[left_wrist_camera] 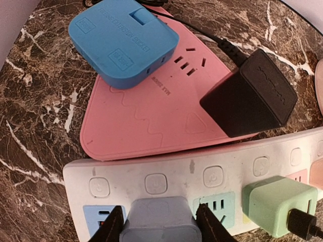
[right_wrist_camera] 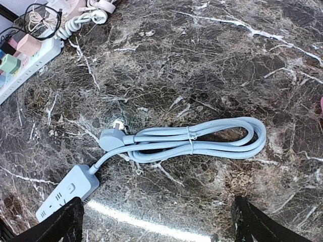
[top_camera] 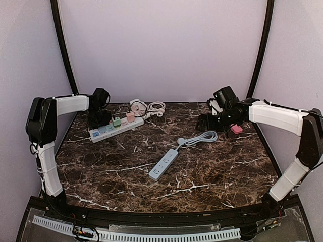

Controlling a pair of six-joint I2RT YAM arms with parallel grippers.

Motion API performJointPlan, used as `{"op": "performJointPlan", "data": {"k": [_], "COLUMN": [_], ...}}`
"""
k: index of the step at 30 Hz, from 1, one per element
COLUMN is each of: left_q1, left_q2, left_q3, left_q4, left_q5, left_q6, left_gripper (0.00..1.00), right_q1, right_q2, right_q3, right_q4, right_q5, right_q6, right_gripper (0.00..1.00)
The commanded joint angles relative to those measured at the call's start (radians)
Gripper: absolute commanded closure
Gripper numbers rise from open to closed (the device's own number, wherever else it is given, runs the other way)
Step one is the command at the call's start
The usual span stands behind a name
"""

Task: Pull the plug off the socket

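In the left wrist view a grey-blue plug sits in the white power strip, between a blue socket and a mint socket. My left gripper is down over it, with one black finger against each side of the plug. From above, the left gripper hovers at the left end of the strip over that plug. My right gripper stands wide open above bare table, holding nothing; the top view has the right gripper at the back right.
A green plug sits right of the held one. Behind the strip lies a pink triangular socket carrying a blue adapter and a black adapter. A grey-blue power strip with its coiled cord lies mid-table.
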Motion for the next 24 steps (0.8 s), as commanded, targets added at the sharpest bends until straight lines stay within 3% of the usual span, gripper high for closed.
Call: {"op": "performJointPlan", "data": {"k": [1, 5, 13, 24], "left_q1": [0.0, -0.015, -0.123, -0.331], "left_q2": [-0.024, -0.069, -0.169, -0.241], "left_q3": [-0.001, -0.033, -0.122, -0.239], "left_q4": [-0.032, -0.033, -0.043, -0.029], "left_q5": [0.046, 0.105, 0.185, 0.216], "left_q6": [0.035, 0.059, 0.09, 0.008], "left_gripper": [0.7, 0.78, 0.79, 0.79], "right_q1": [0.017, 0.035, 0.137, 0.272], "right_q2": [0.011, 0.032, 0.14, 0.295], "right_q3": [0.0, 0.019, 0.109, 0.248], "right_q4": [0.025, 0.023, 0.031, 0.072], "right_q5": [-0.008, -0.008, -0.026, -0.08], "right_q6": [0.01, 0.011, 0.032, 0.088], "right_gripper": [0.01, 0.01, 0.01, 0.02]}}
